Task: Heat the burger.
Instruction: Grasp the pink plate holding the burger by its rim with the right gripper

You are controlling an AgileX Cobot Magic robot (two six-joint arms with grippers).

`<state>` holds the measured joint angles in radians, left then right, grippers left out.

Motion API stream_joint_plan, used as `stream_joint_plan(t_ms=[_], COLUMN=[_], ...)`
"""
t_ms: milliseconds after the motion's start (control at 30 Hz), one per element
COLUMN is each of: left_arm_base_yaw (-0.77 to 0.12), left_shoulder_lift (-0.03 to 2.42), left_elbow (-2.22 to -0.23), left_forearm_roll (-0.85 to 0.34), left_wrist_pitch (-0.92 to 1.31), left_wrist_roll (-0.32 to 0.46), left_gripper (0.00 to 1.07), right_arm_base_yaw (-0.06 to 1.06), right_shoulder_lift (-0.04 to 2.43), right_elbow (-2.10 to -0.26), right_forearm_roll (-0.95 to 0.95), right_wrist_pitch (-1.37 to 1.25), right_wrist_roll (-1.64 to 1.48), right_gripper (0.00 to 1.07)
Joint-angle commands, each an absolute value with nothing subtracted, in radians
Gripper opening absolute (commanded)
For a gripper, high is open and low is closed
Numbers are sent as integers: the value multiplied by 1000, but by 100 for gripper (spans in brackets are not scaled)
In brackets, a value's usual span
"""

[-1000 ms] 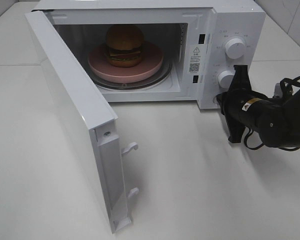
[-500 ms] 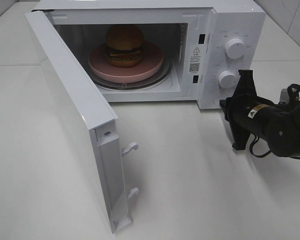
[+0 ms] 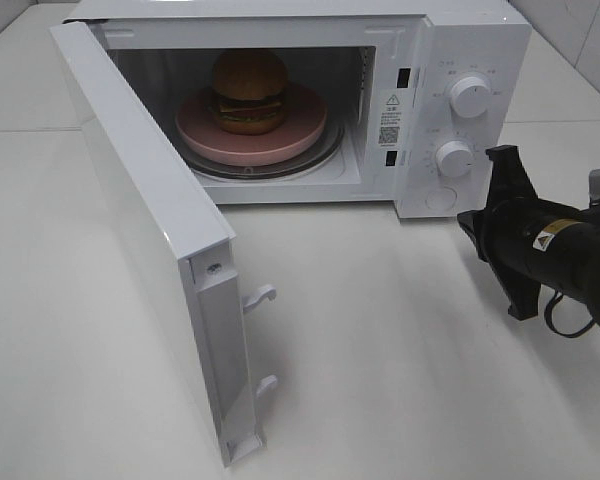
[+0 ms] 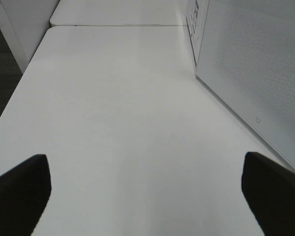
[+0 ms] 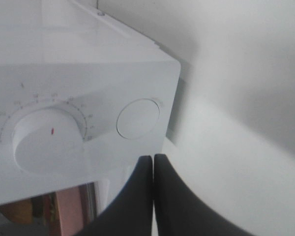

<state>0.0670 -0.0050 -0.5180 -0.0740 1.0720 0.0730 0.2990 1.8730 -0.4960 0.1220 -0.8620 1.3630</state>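
Sitting loaded inside, the burger (image 3: 249, 92) waits; microwave door (image 3: 150, 230) hangs open.
On the right gripper (image 5: 153, 162) jaws pressed together, round button (image 5: 138, 118) just ahead; left gripper (image 4: 147, 196) jaws spread; closing and starting remain.

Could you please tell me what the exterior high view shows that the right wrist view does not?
Only the exterior high view shows the swung-open white microwave door and the whole brown-bunned burger on its round pink plate. The exterior high view also shows the black right end effector with fingertips pressed together. Both show the lower white dial.
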Motion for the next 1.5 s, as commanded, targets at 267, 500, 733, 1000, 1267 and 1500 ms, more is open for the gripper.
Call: stream_joint_plan(t_ms=[267,500,733,1000,1267,1500], left_arm_base_yaw=[69,69,69,69,69,69], left_shoulder_lift=[-11,-11,-11,-11,-11,-11], left_elbow=[-516,-516,-516,-516,-516,-516], left_forearm_roll=[-72,-72,-72,-72,-72,-72], left_wrist_pitch=[1070,1070,1070,1070,1070,1070], left_wrist_roll=[68,68,68,68,68,68], left_gripper=[101,101,101,101,101,101], right_arm_base_yaw=[298,298,298,298,298,328], right_shoulder_lift=[1625,1519,1517,1517,1517,1517], right_elbow=[-493,-565,-698,-790,-792,-792], right_forearm_roll=[40,135,167,171,279,228], right_wrist_pitch=[-362,86,451,642,729,745], right_wrist_roll=[861,361,-10,-298,-633,-718], right_gripper=[0,0,0,17,93,96])
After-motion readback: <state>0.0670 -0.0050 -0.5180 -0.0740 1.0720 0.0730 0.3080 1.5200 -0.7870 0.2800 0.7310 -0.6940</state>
